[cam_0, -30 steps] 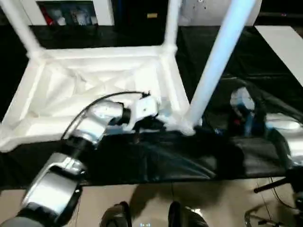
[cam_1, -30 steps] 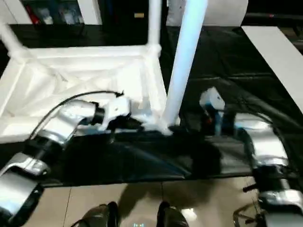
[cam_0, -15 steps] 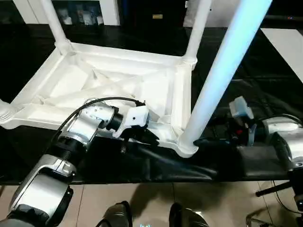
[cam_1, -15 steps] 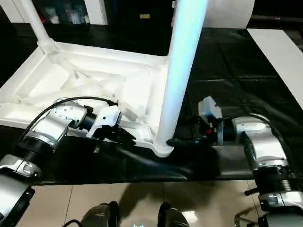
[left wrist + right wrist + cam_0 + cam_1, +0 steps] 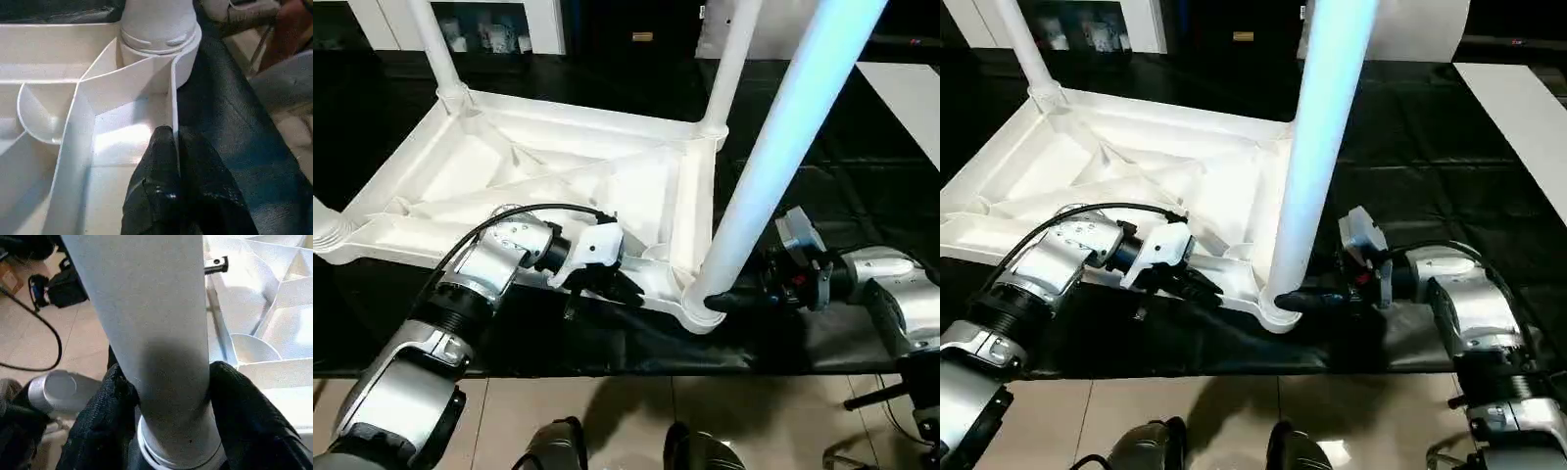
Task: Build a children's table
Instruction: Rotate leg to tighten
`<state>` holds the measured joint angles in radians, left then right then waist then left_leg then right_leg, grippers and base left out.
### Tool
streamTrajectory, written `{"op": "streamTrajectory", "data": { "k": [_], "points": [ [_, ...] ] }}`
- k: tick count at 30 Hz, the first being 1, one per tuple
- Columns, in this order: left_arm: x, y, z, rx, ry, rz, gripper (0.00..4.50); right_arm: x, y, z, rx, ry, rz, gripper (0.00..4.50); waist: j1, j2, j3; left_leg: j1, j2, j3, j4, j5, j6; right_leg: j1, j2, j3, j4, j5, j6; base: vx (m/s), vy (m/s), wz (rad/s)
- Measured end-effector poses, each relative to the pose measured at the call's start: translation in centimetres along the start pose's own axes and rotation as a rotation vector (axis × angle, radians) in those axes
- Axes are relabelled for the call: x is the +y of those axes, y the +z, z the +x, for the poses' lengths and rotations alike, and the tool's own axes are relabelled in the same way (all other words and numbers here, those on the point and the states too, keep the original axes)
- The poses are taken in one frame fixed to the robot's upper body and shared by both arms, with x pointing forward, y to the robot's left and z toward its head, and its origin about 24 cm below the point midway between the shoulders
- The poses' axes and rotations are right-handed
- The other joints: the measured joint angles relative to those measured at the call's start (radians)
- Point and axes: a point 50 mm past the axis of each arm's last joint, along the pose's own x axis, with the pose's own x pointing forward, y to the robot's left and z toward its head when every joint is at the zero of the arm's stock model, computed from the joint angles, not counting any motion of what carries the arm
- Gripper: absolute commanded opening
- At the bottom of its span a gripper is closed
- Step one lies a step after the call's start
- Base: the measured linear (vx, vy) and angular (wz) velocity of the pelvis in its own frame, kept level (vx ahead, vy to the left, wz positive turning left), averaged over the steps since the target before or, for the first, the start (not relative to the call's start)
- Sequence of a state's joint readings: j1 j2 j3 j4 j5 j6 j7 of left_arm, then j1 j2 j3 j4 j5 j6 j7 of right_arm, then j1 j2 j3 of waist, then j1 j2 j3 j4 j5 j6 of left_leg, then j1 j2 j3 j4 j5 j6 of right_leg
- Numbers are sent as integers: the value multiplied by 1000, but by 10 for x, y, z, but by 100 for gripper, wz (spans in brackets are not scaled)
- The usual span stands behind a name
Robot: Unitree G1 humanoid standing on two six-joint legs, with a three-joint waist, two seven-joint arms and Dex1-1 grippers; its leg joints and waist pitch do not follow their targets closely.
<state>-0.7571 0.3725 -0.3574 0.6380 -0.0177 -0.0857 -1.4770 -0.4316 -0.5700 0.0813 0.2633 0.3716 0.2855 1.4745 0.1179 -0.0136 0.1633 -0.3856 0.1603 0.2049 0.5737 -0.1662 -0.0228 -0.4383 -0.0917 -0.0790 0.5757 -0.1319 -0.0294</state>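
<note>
Upside down on the black work surface [image 5: 862, 157] lies the table [image 5: 558, 166], ribbed underside up, its near corner at about 5 o'clock of centre in the head views. From that corner's socket [image 5: 700, 308] the near leg [image 5: 773, 166] rises toward 1 o'clock; two more legs stand in the far sockets at 11 and 12 o'clock. The right gripper [image 5: 1307, 301] straddles the near leg just above the socket, a finger [image 5: 105, 411] on each side, jaws closed on the tube, gripping it. Probably it is there to steady or seat the leg. The left gripper [image 5: 625, 290] is pinched nearly closed on the thin rim wall at 9 o'clock of that socket, likely pinning the top against the push on the leg. Its wrist view shows the wall between the fingertips [image 5: 164, 147], which the head views hide. The right wrist view shows the leg's collar sitting in the socket, and tan floor beyond the edge.
</note>
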Motion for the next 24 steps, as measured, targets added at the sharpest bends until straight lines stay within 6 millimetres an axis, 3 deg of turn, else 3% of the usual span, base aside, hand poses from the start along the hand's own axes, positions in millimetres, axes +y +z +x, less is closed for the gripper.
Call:
{"op": "streamTrajectory", "data": {
  "k": [5, 12, 15, 19, 20, 24],
  "points": [
    [9, -3, 3, -5, 145, -115, 0, -7, -3, 7, -61, -198, 66, 198, -8, 1, 0, 3, 0, 0, 2, 0, -1, 2, 0, 0, 1, -2, 3, 0, 0, 0],
    [31, 6, 20, -4, 424, -261, 0, -38, 6, 26, -148, -656, 129, 196, -66, 0, 0, 2, -1, -2, 5, 1, -1, 3, -1, -2, -11, -3, 4, 0, 0, 0],
    [42, 13, 33, -1, 553, -298, 0, -52, 14, 40, -167, -868, 166, 196, -78, 0, 0, 0, 0, -5, 5, 1, -1, 6, -2, -12, -22, -3, 4, 0, 0, 0],
    [49, 23, 51, -13, 667, -320, 0, -62, 17, 49, -214, -1077, 184, 196, -79, 1, -1, -2, -1, -5, 1, 1, -1, 10, -3, -15, -34, -3, 4, 0, 0, 0],
    [49, 24, 53, -13, 678, -320, 0, -63, 16, 50, -222, -1101, 186, 250, -78, 1, -1, -2, -1, -5, 1, 1, -1, 11, -3, -14, -34, -2, 4, 0, 0, 0],
    [51, 29, 58, -12, 704, -320, 0, -63, 17, 56, -301, -1175, 212, 269, -74, 2, -1, -1, -1, -5, 0, 0, 0, 12, -3, -13, -34, 1, -1, 0, 0, 0]
  ]
}}
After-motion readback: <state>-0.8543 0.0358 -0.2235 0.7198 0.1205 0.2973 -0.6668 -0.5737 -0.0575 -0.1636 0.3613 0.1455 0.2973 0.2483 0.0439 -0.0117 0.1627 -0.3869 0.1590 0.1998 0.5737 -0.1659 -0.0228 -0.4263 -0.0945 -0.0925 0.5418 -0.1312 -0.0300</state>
